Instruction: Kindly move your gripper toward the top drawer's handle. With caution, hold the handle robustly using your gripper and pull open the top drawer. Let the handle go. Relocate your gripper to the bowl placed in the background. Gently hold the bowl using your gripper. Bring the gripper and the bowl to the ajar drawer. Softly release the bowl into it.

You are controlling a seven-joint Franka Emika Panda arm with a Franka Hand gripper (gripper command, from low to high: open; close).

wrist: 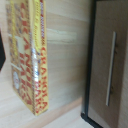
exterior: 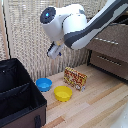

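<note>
At the exterior view's left stands a black case [exterior: 17, 95], its lid open and its dark compartments showing. Just beside its corner, on the pale wooden table top [exterior: 102, 107], sits the blue bowl [exterior: 43, 84], upright. The yellow bowl [exterior: 63, 93] rests close to it, toward the exterior view's right and nearer the camera, and the two look to be just apart. Behind the yellow bowl a granola box [exterior: 75, 78] stands on its long edge, tilted a little toward the blinds [exterior: 25, 35] that cover the back wall.

Above all this hangs the white arm [exterior: 75, 25], reaching in from the upper right. Its gripper [exterior: 54, 50] hovers in the air over the gap between the blue bowl and the box, touching nothing; I cannot tell whether its fingers are spread or together, for they are small and blurred here, and the wrist view does not show them.

At the exterior view's right is the dresser [exterior: 111, 47]. The top drawer [exterior: 107, 41] is shut, partly hidden by the arm, and its handle [exterior: 107, 41] shows as a thin silver bar. A lower drawer [exterior: 111, 62] sits beneath it with a similar bar.

The wrist view shows the box [wrist: 27, 55] lying near a dark-framed drawer front [wrist: 107, 60] with a slim bar [wrist: 110, 69]; which drawer, I cannot tell.
</note>
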